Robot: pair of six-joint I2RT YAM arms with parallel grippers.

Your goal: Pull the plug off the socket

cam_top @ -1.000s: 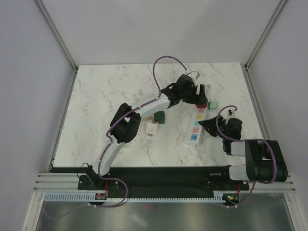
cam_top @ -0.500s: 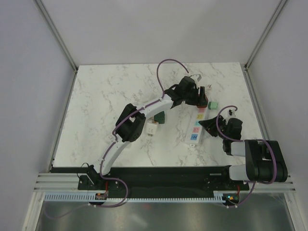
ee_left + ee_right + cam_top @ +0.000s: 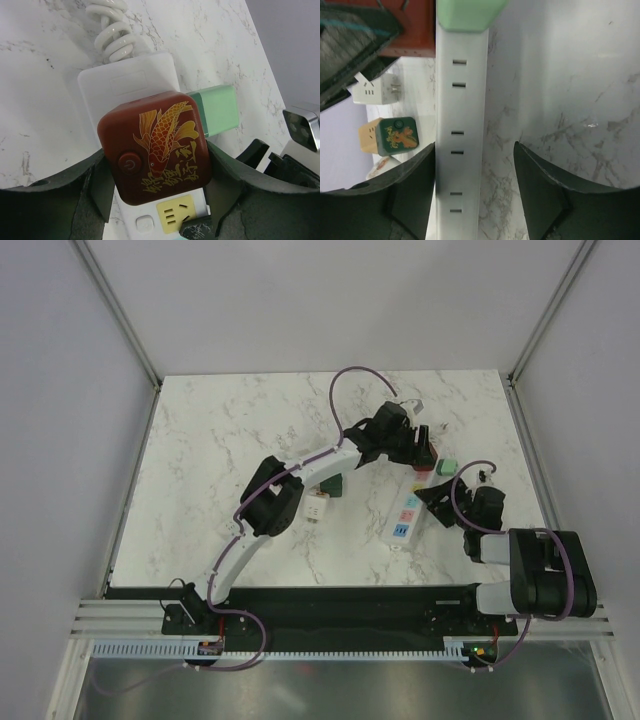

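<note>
The socket is a long white power strip [image 3: 404,515] with pastel outlets, lying at an angle right of centre. A dark red cube plug with a gold fish [image 3: 155,145] sits on its far end, just past a yellow outlet [image 3: 172,212]. My left gripper [image 3: 156,165] is shut on the red plug [image 3: 426,458], one finger on each side. My right gripper [image 3: 475,150] is open around the strip's side [image 3: 460,115]. Its left finger touches the strip and its right finger stands apart. It sits by the strip's right side in the top view [image 3: 436,502].
A mint green plug [image 3: 446,468] sits on the strip's far end beside the red one, also in the left wrist view [image 3: 217,110]. A white coiled cord [image 3: 112,30] leaves the strip. A loose white plug [image 3: 316,507] and dark green plug [image 3: 333,483] lie to the left.
The strip has shifted a little toward the front left and turned. The left arm's elbow has moved right, with the gripper staying at the red plug. The right arm has hardly moved.
</note>
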